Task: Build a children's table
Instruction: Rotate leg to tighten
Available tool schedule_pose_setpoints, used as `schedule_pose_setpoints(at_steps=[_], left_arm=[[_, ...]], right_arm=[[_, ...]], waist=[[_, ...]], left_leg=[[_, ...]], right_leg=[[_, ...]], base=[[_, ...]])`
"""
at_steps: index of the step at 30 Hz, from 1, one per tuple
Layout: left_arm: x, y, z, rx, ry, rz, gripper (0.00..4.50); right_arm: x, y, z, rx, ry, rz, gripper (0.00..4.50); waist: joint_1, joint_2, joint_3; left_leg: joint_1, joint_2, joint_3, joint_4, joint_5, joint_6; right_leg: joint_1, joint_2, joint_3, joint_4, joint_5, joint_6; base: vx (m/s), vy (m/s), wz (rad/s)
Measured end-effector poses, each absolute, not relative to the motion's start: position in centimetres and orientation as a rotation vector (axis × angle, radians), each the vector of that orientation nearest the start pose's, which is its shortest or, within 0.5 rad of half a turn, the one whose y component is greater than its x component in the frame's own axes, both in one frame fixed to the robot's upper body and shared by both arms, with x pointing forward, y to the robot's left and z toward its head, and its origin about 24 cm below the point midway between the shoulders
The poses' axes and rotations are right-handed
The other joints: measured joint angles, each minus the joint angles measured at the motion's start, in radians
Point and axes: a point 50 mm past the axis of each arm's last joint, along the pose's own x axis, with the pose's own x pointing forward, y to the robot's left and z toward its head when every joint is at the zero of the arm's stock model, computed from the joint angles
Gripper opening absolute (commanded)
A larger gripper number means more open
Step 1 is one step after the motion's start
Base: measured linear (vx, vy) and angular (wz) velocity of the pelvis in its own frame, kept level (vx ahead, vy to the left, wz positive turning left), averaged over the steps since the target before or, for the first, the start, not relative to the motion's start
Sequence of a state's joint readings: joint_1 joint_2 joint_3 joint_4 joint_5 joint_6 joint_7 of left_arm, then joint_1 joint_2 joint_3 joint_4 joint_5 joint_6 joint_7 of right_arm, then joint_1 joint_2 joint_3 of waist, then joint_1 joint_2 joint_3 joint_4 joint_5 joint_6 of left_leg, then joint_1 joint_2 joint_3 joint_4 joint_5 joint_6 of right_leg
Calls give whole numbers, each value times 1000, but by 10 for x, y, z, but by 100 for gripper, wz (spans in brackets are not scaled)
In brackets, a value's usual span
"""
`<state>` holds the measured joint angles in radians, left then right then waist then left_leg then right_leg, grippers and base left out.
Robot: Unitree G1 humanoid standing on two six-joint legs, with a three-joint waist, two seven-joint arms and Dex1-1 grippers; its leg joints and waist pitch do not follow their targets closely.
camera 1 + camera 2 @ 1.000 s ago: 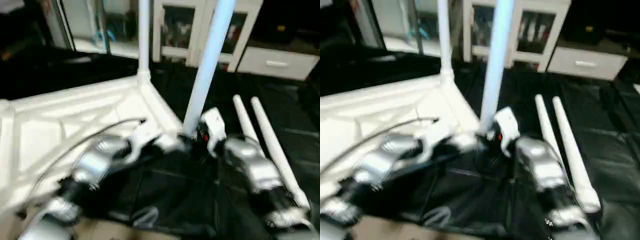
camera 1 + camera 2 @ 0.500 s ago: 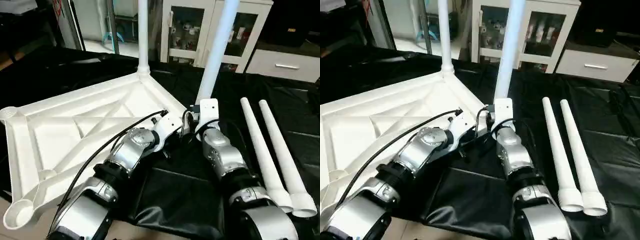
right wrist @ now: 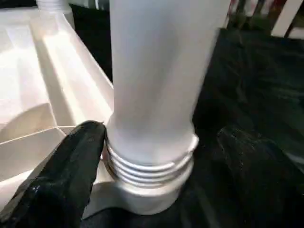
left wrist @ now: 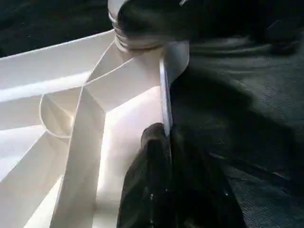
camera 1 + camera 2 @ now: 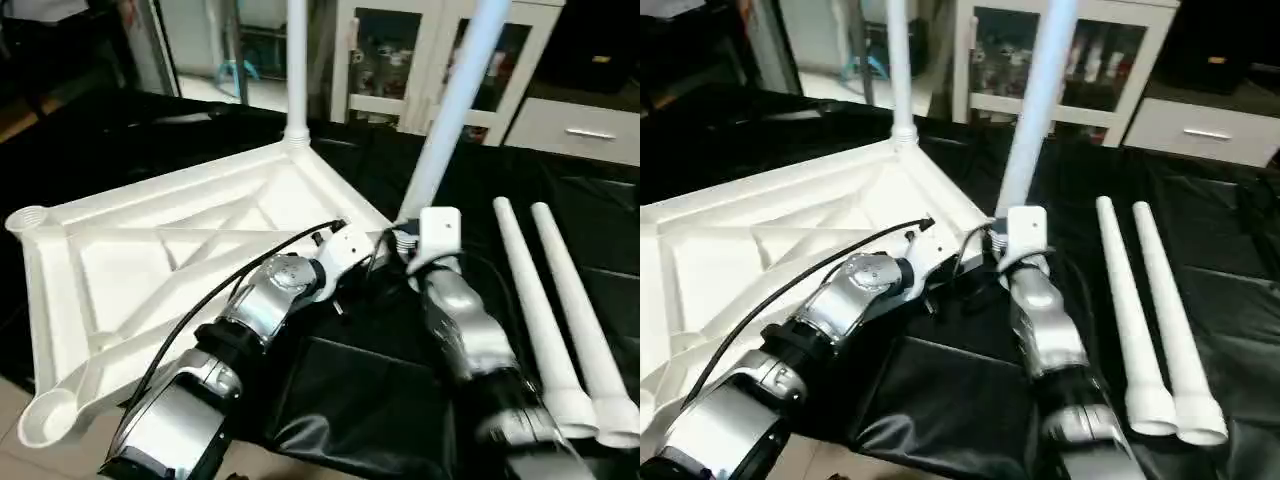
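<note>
From the head views I see the tabletop [image 5: 180, 250] lying underside up on the black table [image 5: 1230, 270], ribs showing, with one leg [image 5: 296, 70] standing upright in its far corner socket. A second leg [image 5: 1040, 110] rises tilted from the near right corner, where both my arms meet. Two more legs [image 5: 1145, 300] lie side by side on the black cover to the right, touching or nearly so, wide ends toward me. My left gripper [image 5: 345, 262] and right gripper [image 5: 425, 245] are mostly hidden behind their white wrist housings here. In the left wrist view, my left fingers [image 4: 152, 156] are closed on the thin edge wall of the tabletop just below the corner socket, one pad either side of the rim. In the right wrist view, the second leg's lower end sits at the socket mouth with several thread rings still exposed; my right fingers [image 3: 71, 161] stand apart on either side of it, one pad touching the threads, the other off the tube.
</note>
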<state>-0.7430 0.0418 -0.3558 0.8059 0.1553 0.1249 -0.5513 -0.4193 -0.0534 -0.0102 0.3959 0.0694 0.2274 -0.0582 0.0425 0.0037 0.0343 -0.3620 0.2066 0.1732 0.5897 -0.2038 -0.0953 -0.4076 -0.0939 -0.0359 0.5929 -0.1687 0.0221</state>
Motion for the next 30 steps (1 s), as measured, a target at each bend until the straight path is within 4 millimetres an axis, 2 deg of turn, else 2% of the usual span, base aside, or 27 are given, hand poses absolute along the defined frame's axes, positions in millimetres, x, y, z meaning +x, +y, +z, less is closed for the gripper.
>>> schedule_pose_setpoints(at_steps=[2, 3, 4, 7, 8, 9, 10, 11, 14, 15, 16, 19, 20, 24, 27, 30], left_arm=[[346, 35, 56, 381, 256, -905, 63], [346, 34, 60, 349, 239, -900, 63], [347, 34, 64, 324, 219, -896, 93], [351, 35, 83, 269, 141, -885, 97], [352, 37, 91, 258, 111, -881, 99], [352, 38, 97, 248, 91, -875, 119], [353, 42, 103, 238, 78, -867, 119], [352, 50, 106, 238, 76, -853, 137], [353, 83, 109, 261, 117, -764, 144], [351, 97, 108, 279, 141, -734, 169], [348, 117, 105, 300, 182, -689, 176], [342, 155, 103, 328, 251, -581, 183], [338, 167, 103, 336, 278, -556, 210], [319, 210, 108, 376, 368, -457, 219], [316, 234, 111, 387, 412, -336, 261], [314, 257, 110, 443, 470, -197, 267]], right_arm=[[323, -143, 57, -16, 159, 32, 418], [321, -145, 62, -17, 137, 38, 418], [318, -146, 66, -18, 121, 47, 418], [310, -149, 76, -26, 85, 72, 418], [307, -149, 79, -30, 77, 90, 418], [305, -148, 81, -30, 70, 103, 418], [303, -147, 84, -31, 66, 136, 418], [301, -144, 86, -37, 63, 185, 418], [291, -135, 93, -38, 68, 351, 418], [285, -131, 95, -49, 81, 457, 418], [276, -125, 96, -64, 104, 592, 418], [262, -118, 98, -85, 143, 787, 418], [257, -116, 99, -107, 161, 859, 418], [249, -120, 102, -157, 213, 992, 418], [247, -122, 102, -164, 254, 1043, 418], [247, -124, 105, -202, 276, 1096, 418]], waist=[[0, -3, 3], [-2, -3, 3], [-4, -2, 3], [-11, -2, 3], [-12, -1, 4], [-12, -1, 4], [-12, -1, 4], [-14, 0, 5], [-14, 0, 5], [-15, 1, 5], [-14, 1, 8], [-9, -3, 12], [-5, -4, 13], [-1, -12, 15], [3, -17, 15], [3, -21, 14]], left_leg=[[-8, 1, -1, 1, 1, 1], [-9, 1, -1, 1, 7, 0], [-10, 1, -1, 1, 10, 1], [-13, 1, -1, 0, 11, 4], [-14, 1, -1, -1, 11, 5], [-14, 1, 0, -2, 12, 6], [-14, 1, 0, -3, 12, 6], [-13, 1, 0, -4, 12, 7], [-12, 2, 0, -4, 12, 6], [-11, 2, 0, -4, 12, 6], [-10, 3, 0, -4, 11, 4], [-10, 3, 0, -3, 11, 4], [-10, 3, 0, -3, 11, 4], [-10, 2, 0, -2, 11, 4], [-10, 2, -1, -1, 12, 3], [-9, 2, -1, -1, 13, 1]], right_leg=[[-6, 1, -1, 0, 1, 0], [-8, 1, -1, 0, 4, -4], [-9, 1, -2, 1, 4, -4], [-12, 1, -1, -1, 2, -2], [-13, 2, -1, -2, 2, -2], [-13, 2, -1, -3, 2, -2], [-13, 2, -2, -3, 1, -2], [-13, 2, -2, -3, 1, -2], [-13, 4, -2, -1, 0, -2], [-12, 4, -2, -1, 0, -2], [-11, 4, -2, -1, 0, -2], [-11, 3, -2, 0, 0, -1], [-10, 2, -2, 0, 0, -1], [-9, 1, 0, 0, 0, -1], [-9, 2, -1, 2, 0, -1], [-9, 2, -1, 3, 0, -1]], base=[[0, 0, 0], [0, 0, 0], [0, 0, 0], [0, 0, 0], [0, 0, 0], [0, 0, 0], [0, 0, 0], [0, 0, 0], [0, 0, 0], [0, 0, 0], [0, 0, 0], [0, 0, 0], [0, 0, 0], [0, 0, 0], [0, 0, 0], [0, 0, 0]])
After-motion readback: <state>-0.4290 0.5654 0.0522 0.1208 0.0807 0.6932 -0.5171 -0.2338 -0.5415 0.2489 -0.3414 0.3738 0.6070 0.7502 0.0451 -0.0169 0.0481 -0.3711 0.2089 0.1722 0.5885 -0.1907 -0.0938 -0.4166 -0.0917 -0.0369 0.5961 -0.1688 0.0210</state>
